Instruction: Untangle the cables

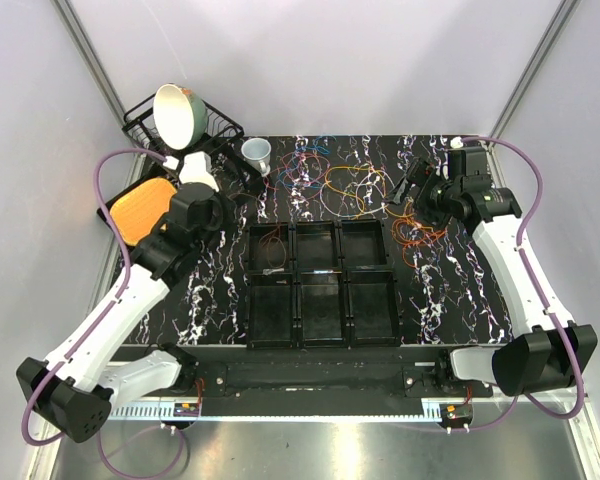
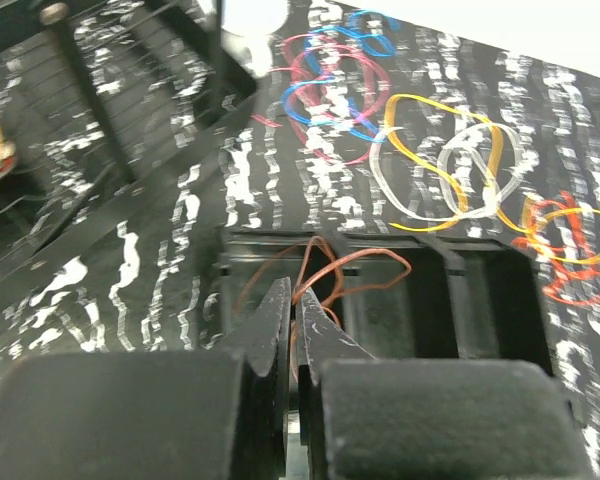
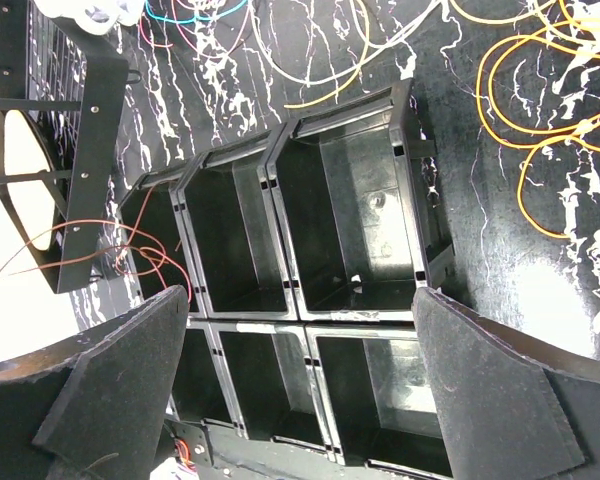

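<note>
The cables lie in loose loops at the back of the black marbled table: a blue, purple and red tangle (image 1: 305,165), yellow and white loops (image 1: 355,190) and an orange bunch (image 1: 420,235). They also show in the left wrist view as the blue and pink tangle (image 2: 330,85), the yellow and white loops (image 2: 450,165) and the orange bunch (image 2: 570,240). My left gripper (image 1: 242,215) is shut on a brown cable (image 2: 355,265) high above the table, near the back-left compartment; the cable's loops hang into it (image 1: 272,248). My right gripper (image 1: 407,188) is open and empty (image 3: 300,292), next to the orange bunch (image 3: 540,90).
A black six-compartment organiser (image 1: 320,318) stands mid-table. A dish rack (image 1: 215,125) with a tilted bowl (image 1: 178,112), a mug (image 1: 258,152) and an orange pad on a tray (image 1: 143,208) are at the back left.
</note>
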You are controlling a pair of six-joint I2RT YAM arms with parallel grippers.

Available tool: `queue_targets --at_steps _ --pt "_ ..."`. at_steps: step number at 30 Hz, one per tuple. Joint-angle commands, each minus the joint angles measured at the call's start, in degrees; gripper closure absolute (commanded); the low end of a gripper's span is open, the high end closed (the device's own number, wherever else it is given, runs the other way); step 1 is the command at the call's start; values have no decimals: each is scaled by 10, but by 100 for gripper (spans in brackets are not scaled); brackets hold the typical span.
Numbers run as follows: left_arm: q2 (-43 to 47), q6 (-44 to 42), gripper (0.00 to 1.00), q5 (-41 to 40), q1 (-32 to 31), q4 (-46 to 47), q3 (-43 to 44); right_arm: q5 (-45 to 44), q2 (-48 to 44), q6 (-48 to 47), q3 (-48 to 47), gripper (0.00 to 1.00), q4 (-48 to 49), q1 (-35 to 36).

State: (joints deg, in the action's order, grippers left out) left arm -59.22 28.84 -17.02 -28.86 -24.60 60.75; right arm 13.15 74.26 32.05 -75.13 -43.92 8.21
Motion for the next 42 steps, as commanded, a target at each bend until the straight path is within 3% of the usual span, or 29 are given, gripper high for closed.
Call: queue_targets --at_steps 1,13,21,28,35,38,39,41,42 --pt "17 7 100 -85 -2 -6 -19 3 0 -14 6 0 21 0" --pt "-44 10 100 12 -22 41 -48 1 0 -20 16 0 22 1" --pt "-150 70 100 -24 -96 14 -60 3 5 -22 23 0 21 0" --pt "-245 90 100 -87 -95 -68 -24 7 9 -26 27 0 21 1" --pt "-284 97 100 -70 -80 -72 -3 7 18 -29 33 0 21 1" --pt "-295 96 88 -56 -73 -76 9 11 22 -31 32 0 20 1" --pt "-289 92 65 -47 -70 -73 11 15 23 -33 31 0 22 1" --pt "-274 75 45 -10 -69 -72 19 18 24 -38 27 0 21 1" --pt "-253 69 29 1 -69 -72 23 20 25 -38 25 0 20 1"
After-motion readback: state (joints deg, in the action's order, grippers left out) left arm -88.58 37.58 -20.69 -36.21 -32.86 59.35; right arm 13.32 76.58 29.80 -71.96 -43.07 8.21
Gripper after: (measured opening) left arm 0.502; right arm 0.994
